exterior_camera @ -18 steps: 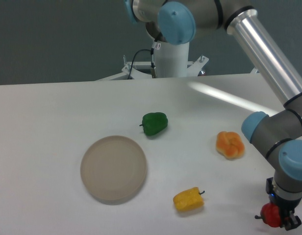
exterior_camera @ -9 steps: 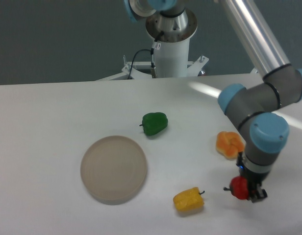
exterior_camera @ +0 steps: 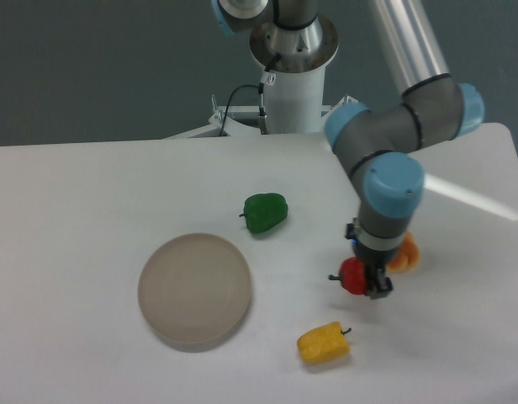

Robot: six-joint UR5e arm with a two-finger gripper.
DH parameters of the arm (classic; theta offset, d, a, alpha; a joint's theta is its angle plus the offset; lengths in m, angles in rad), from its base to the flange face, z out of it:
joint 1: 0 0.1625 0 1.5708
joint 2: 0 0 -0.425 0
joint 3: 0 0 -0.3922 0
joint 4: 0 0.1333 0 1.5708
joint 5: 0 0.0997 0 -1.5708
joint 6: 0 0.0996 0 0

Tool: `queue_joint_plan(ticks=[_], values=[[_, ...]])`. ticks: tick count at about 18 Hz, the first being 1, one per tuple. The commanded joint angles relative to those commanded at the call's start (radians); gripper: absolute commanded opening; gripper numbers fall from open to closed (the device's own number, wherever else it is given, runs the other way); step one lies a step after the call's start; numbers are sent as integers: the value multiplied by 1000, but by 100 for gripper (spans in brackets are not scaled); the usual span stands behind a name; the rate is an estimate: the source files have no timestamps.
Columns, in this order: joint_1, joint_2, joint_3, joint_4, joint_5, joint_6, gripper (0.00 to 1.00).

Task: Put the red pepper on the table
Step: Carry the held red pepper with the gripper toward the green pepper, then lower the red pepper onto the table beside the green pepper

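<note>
Table: the table is a white top filling most of the view; its far edge runs in front of the robot base and its far right corner is rounded.
Arm: the arm comes in from the top and bends down over the right half of the table, wrist pointing down.
Open room: the widest bare stretch lies along the left edge and the far left corner; a smaller bare patch sits at the near right corner.
Plate: a round beige plate lies left of centre, toward the near edge, with nothing on it.
Green pepper: the green pepper rests near the middle of the table, beyond the plate and well apart from the gripper.
Yellow pepper: the yellow pepper lies close to the near edge, just below and left of the gripper.
Orange item: an orange bread roll lies just right of the gripper, partly hidden behind the wrist.
Gripper: the gripper hangs right of centre between the yellow pepper and the orange bread roll, its jaws clamped on the red pepper.
Red pepper: the red pepper sits in the jaws with its dark stem pointing left; it is held clear of the table.
</note>
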Motion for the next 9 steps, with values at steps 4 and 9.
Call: queue_joint_plan(ticks=[4, 9], values=[[-37, -3, 0, 0, 0, -100, 58], [-23, -26, 1, 27, -8, -48, 58]])
